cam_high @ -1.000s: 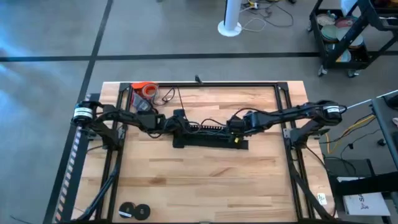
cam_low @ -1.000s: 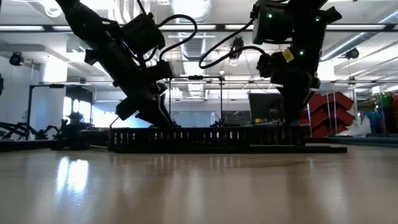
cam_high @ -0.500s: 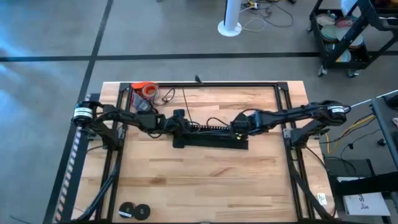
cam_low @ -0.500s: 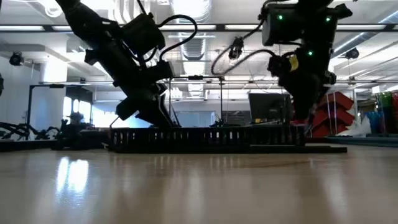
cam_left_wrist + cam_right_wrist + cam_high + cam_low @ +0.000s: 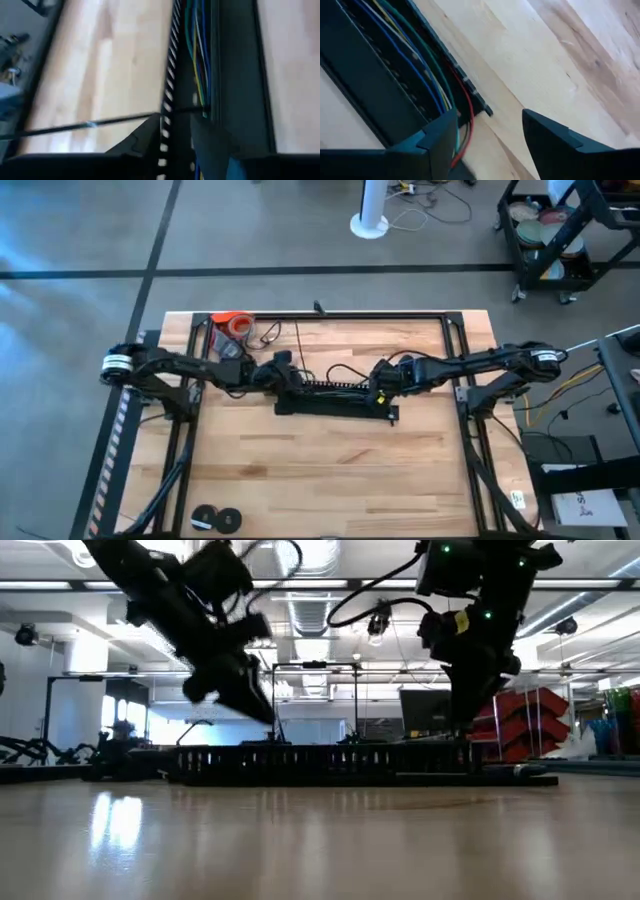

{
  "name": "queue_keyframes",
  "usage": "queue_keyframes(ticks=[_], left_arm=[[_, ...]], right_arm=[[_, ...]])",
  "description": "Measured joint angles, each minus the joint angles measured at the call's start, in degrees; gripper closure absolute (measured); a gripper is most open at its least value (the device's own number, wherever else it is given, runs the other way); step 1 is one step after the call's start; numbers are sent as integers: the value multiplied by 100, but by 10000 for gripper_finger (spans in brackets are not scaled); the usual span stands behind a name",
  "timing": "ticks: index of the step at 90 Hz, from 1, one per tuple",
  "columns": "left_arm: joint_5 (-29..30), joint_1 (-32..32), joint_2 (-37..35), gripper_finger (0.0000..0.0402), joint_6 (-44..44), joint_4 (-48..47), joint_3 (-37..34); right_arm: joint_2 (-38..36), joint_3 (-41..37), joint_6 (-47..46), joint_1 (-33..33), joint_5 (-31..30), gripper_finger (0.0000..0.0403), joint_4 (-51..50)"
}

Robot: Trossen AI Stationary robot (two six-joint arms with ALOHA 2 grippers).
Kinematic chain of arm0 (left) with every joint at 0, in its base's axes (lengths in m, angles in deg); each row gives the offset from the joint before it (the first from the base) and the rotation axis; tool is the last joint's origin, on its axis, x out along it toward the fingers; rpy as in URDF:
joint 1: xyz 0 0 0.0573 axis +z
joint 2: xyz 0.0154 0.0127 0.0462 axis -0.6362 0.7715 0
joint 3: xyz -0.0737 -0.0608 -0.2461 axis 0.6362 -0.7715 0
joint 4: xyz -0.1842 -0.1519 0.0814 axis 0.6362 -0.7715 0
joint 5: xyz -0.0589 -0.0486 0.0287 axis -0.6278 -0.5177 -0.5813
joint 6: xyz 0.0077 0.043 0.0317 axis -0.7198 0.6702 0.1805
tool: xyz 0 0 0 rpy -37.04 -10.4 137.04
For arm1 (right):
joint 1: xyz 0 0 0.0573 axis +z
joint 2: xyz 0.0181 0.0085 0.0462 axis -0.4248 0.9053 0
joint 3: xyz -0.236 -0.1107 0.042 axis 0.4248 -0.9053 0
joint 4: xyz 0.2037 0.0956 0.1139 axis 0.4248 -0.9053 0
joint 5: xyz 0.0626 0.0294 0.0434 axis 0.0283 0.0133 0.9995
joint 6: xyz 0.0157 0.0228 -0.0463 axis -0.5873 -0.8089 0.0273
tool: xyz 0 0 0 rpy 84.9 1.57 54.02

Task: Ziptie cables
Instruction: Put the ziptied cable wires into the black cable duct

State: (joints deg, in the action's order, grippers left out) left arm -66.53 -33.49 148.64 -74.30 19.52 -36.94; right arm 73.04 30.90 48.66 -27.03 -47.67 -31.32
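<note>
The cables [image 5: 197, 60], blue, green and yellow strands, lie along the inside of a long black slotted duct [image 5: 335, 398] at mid-table. In the right wrist view the cables [image 5: 415, 65] also include a red one, which curls out at the duct's end. My left gripper [image 5: 177, 122] hovers over the duct's left end [image 5: 200, 762], fingers slightly apart above its comb wall. A thin black strand [image 5: 90, 124] crosses just ahead of its fingertips; I cannot tell whether it touches them. My right gripper [image 5: 490, 125] stands open over the duct's right end.
An orange object [image 5: 232, 323] sits at the far left corner. Two black rolls [image 5: 215, 520] lie at the near left edge. Thin black wires [image 5: 340, 372] loop beyond the duct. A black frame [image 5: 330, 315] borders the wooden table. Bare wood lies on the near side of the duct.
My left gripper has risen from the duct's left end and now hangs above it. My right gripper has swung a little toward the table's right edge and back.
</note>
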Motion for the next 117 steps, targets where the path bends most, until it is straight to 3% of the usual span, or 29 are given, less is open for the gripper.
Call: queue_keyframes(ticks=[17,40,55,68,76,87,102,117], left_arm=[[-245,-2,-565,298,-225,-215,-190],[-225,2,-1236,313,-902,-1034,-258],[-225,4,-1307,325,-1064,-252,-769],[-222,46,-1076,326,-1107,866,-1327],[-217,101,-822,325,-1222,1508,-1513],[-207,156,-494,314,-1245,1540,-1573],[-105,262,-170,294,-1208,1540,-1535],[38,363,-176,275,-1151,1479,-1549]], right_arm=[[35,-76,415,25,340,226,575],[152,-159,1729,-6,143,234,3313],[833,111,1799,-376,549,249,4500],[1705,904,1809,-684,1125,273,4398],[2184,1491,1890,-854,1789,289,4190],[2804,2285,1952,-1038,2482,305,3879],[3342,3083,1927,-1192,2558,319,3243],[3488,3279,1845,-1204,2675,330,3077]])
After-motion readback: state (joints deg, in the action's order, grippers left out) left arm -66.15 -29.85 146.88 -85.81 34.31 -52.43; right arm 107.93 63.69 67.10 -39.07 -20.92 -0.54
